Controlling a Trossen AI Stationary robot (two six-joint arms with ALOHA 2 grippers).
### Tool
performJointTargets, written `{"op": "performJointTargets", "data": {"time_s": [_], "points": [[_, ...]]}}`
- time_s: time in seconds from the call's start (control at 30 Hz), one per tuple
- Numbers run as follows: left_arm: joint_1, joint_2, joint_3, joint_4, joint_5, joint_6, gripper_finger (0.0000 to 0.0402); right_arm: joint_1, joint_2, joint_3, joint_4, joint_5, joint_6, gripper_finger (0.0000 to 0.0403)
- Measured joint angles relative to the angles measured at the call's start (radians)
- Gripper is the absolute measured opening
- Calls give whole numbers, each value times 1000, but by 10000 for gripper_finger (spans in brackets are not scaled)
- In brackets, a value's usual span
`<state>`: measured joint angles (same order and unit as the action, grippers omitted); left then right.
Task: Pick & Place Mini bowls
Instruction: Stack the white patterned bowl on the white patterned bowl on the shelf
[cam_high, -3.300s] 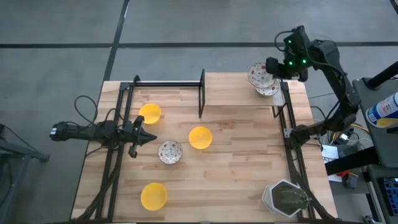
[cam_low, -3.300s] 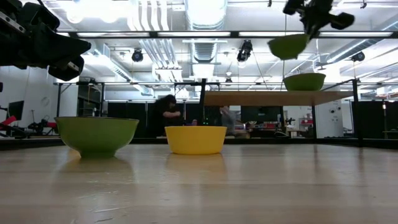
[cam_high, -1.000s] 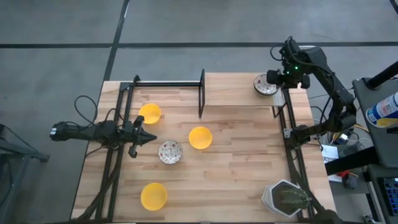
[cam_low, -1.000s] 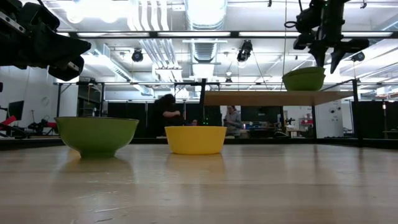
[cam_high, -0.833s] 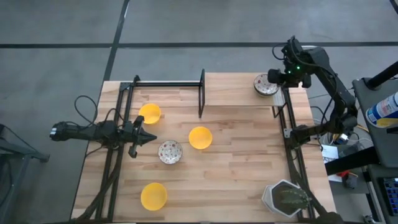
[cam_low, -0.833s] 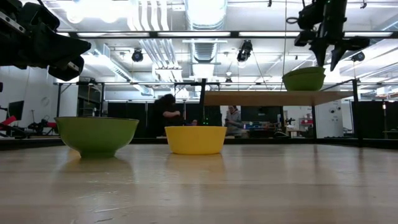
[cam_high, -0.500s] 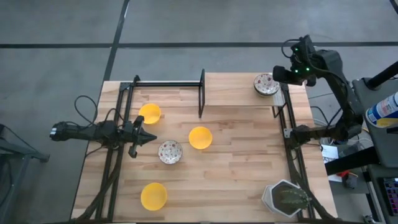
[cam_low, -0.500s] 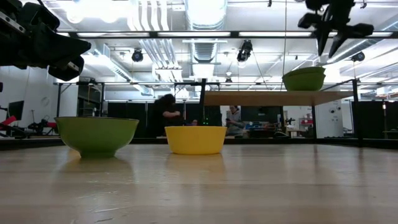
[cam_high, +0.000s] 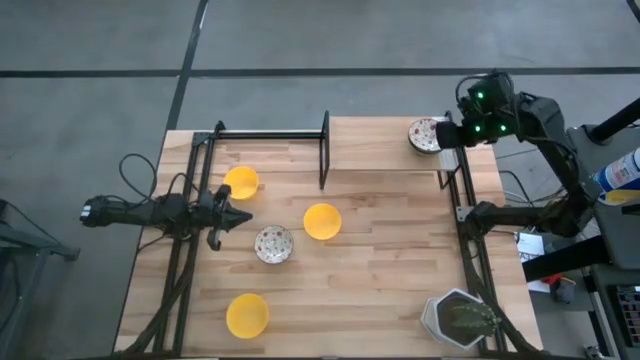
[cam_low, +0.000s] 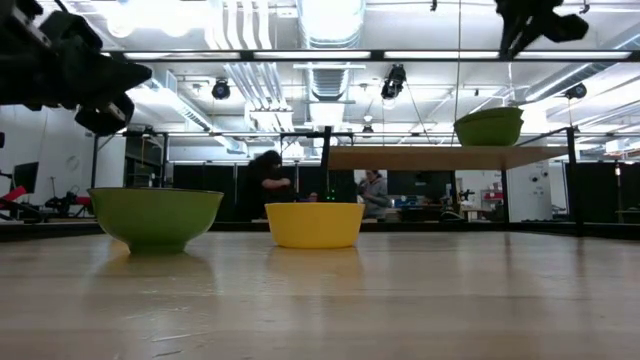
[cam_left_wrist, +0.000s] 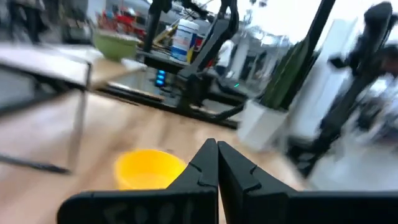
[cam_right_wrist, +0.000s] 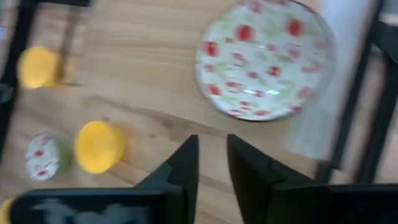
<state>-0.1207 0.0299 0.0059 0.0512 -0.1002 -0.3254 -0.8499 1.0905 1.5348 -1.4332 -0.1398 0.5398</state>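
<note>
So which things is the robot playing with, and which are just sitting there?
Job things:
yellow bowls
speckled bowl
stacked speckled bowls

Just lying about:
hexagonal container
black metal frame

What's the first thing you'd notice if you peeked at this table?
Three bright yellow bowls dot the wooden table's middle and left. On the raised shelf at the far right corner sits a speckled bowl, with the right gripper beside it.
</note>
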Motion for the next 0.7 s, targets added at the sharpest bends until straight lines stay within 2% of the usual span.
{"op": "performJointTargets", "data": {"time_s": [0.1, 0.17, 0.4, 0.57, 0.7], "points": [[0, 0, 0, 22, 20, -180, 0, 106, -47, -12, 104, 14, 23, 20], [0, 0, 0, 66, 20, -279, 0, 182, -85, -31, 204, 56, 32, 13], [0, 0, 7, 122, 3, -454, 0, 456, -226, -229, 567, 201, 36, 8], [1, 0, 16, 180, -7, -599, 0, 610, -274, -408, 770, 252, 52, 8], [1, 0, 16, 185, -33, -638, 0, 704, -295, -533, 875, 250, 154, 8]]}}
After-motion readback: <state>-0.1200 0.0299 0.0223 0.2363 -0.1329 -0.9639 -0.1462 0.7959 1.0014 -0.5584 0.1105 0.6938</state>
